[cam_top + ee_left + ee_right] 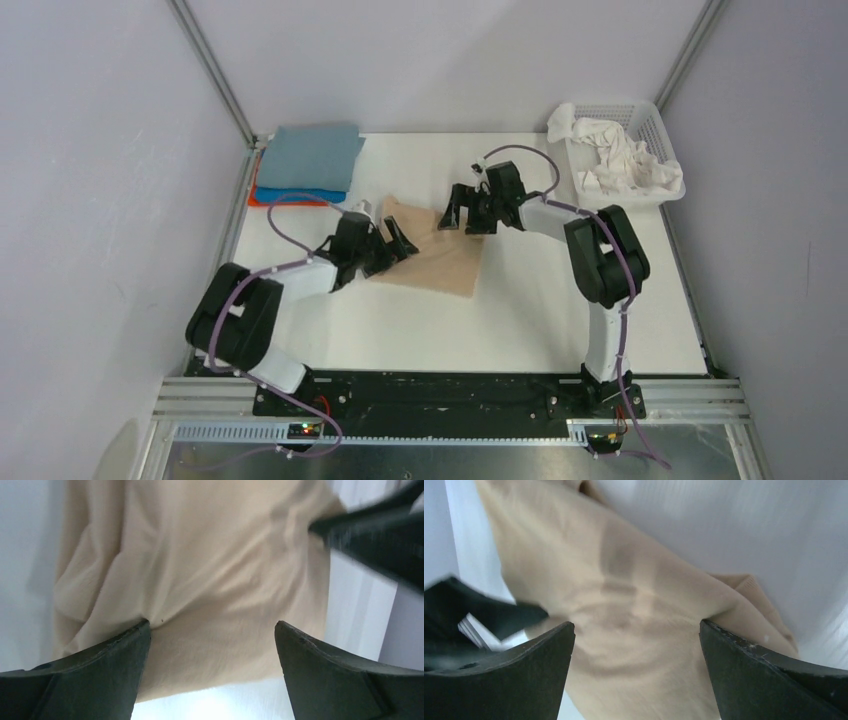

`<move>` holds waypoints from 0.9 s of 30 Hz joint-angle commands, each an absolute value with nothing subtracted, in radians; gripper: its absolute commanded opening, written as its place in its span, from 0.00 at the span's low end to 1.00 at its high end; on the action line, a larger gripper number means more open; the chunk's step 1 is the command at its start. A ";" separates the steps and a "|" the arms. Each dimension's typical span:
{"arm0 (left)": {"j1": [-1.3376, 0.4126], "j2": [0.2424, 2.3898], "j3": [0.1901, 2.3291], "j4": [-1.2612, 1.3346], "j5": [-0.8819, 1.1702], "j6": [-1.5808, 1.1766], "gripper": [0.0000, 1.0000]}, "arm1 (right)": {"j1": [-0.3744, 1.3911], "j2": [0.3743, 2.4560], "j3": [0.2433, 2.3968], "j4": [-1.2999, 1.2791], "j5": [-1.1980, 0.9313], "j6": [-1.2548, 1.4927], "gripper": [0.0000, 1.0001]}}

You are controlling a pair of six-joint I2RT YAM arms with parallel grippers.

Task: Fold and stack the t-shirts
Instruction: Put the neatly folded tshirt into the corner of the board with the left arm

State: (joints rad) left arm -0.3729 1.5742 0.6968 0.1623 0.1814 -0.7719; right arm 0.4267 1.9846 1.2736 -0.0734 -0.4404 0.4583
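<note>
**Tabletop** (pixel 560 320): white and walled on three sides, with both arms mounted at the near edge.

**Tan t-shirt** (pixel 440 258): lies near the middle of the tabletop, between the two arms, as a flat and roughly four-sided shape. The wrist views (pixel 200 570) (pixel 624 610) show soft creases across it.

**Left end effector** (pixel 400 243): sits over the shirt's left edge with its jaws spread wide and nothing held. In its own camera (pixel 212 626) the cloth fills the gap between the fingers. The left fingertip (pixel 135 635) meets a pucker in the fabric and probably touches it, though blur leaves this unsure.

**Right end effector** (pixel 463 217): sits over the shirt's far right corner, also spread wide and empty. Its camera (pixel 636 626) shows the tan cloth below the open fingers.

**Folded stack**, far left corner, well apart from the tan shirt:
- The grey-blue t-shirt (pixel 315 155) is on top.
- The bright blue t-shirt (pixel 300 194) is beneath it.
- The orange t-shirt (pixel 262 201) is lowest, with only an edge showing.

**Basket** (pixel 660 125): white plastic mesh, in the far right corner. It holds crumpled white t-shirts (pixel 620 165), one of them draped over its left rim.
</note>
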 commanded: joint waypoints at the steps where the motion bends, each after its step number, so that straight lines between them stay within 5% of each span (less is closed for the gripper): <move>1: -0.519 1.443 0.594 0.086 0.074 -0.927 1.00 | 0.428 2.060 1.380 -0.120 -0.445 0.419 0.99; 12: -0.482 1.260 0.784 -0.040 -0.128 -0.786 1.00 | 0.441 1.860 1.404 -0.162 -0.456 0.449 0.99; 20: -0.388 1.560 0.971 0.046 0.231 -0.757 1.00 | 0.439 1.695 1.179 -0.064 -0.633 0.526 0.99; 27: -0.299 1.819 1.104 -0.032 0.167 -0.719 1.00 | 0.405 1.812 1.105 -0.056 -0.712 0.521 1.00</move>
